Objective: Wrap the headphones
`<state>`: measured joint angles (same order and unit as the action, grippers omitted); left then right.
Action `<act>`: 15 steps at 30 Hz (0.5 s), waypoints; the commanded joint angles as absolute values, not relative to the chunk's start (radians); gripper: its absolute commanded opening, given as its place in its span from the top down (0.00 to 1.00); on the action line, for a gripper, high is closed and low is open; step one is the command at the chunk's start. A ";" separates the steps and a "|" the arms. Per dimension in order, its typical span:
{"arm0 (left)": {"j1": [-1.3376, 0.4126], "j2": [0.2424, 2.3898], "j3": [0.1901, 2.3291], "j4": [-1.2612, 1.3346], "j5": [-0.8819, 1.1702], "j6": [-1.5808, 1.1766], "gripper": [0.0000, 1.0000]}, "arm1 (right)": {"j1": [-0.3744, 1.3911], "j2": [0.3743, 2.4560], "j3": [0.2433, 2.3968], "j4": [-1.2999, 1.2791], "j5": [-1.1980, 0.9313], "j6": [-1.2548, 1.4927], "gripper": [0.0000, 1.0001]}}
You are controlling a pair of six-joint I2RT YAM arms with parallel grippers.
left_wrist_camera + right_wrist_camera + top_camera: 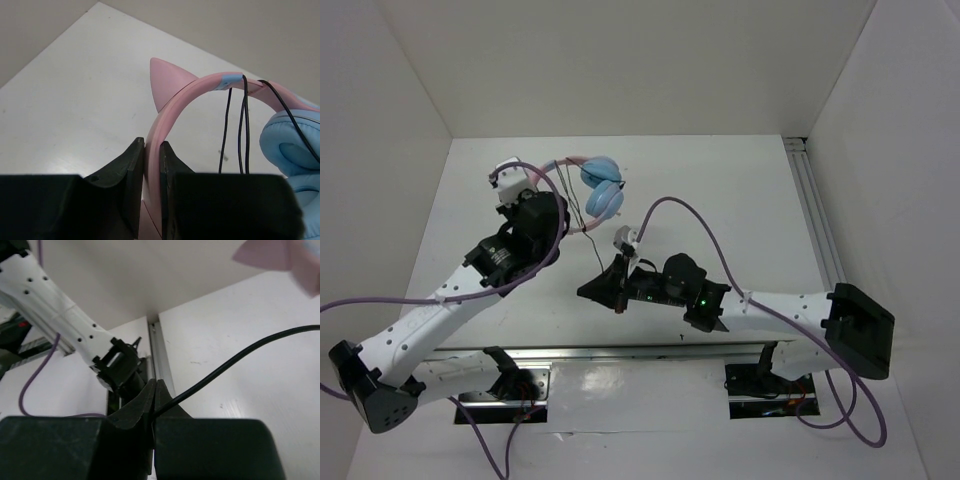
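The headphones (603, 186) have a pink cat-eared headband (167, 110) and light blue ear cups (290, 150), and are held above the white table at the back left. My left gripper (152, 150) is shut on the headband just below one cat ear; it also shows in the top view (558, 172). The thin black cord (245, 125) is looped over the headband and runs down to my right gripper (153, 385), which is shut on the cord (240, 357). In the top view the right gripper (590, 290) is near mid-table, below the ear cups.
A metal rail (812, 200) runs along the table's right side and another (620, 352) along the front. White walls enclose the table. Purple robot cables (690, 215) arc over both arms. The left arm (50, 305) shows in the right wrist view.
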<state>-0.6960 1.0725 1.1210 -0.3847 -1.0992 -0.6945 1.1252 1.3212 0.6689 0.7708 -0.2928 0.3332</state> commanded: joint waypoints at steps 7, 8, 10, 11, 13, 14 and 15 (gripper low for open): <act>-0.799 1.028 1.063 -0.643 -1.312 -1.015 1.00 | 1.134 1.221 0.839 0.351 -0.198 0.302 1.00; -0.813 1.028 1.046 -0.643 -1.312 -1.015 1.00 | 1.134 1.221 0.839 0.351 -0.209 0.302 1.00; -0.853 1.012 1.009 -0.587 -1.312 -0.955 1.00 | 1.134 1.232 0.873 0.321 -0.221 0.272 1.00; -0.864 1.012 1.009 -0.560 -1.312 -0.912 1.00 | 1.134 1.232 0.891 0.290 -0.212 0.258 1.00; -0.896 1.022 1.000 -0.520 -1.312 -0.789 1.00 | 1.134 1.253 0.951 0.173 -0.199 0.214 1.00; -0.905 1.022 1.009 -0.520 -1.312 -0.761 1.00 | 1.134 1.262 0.977 0.123 -0.183 0.197 1.00; -0.920 1.035 1.020 -0.520 -1.312 -0.738 1.00 | 1.134 1.262 1.000 0.033 -0.140 0.183 1.00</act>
<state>-0.8909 1.0454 0.9840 -0.6300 -1.2446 -0.8211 1.1255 1.2575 0.8856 0.2283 -0.1963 0.2554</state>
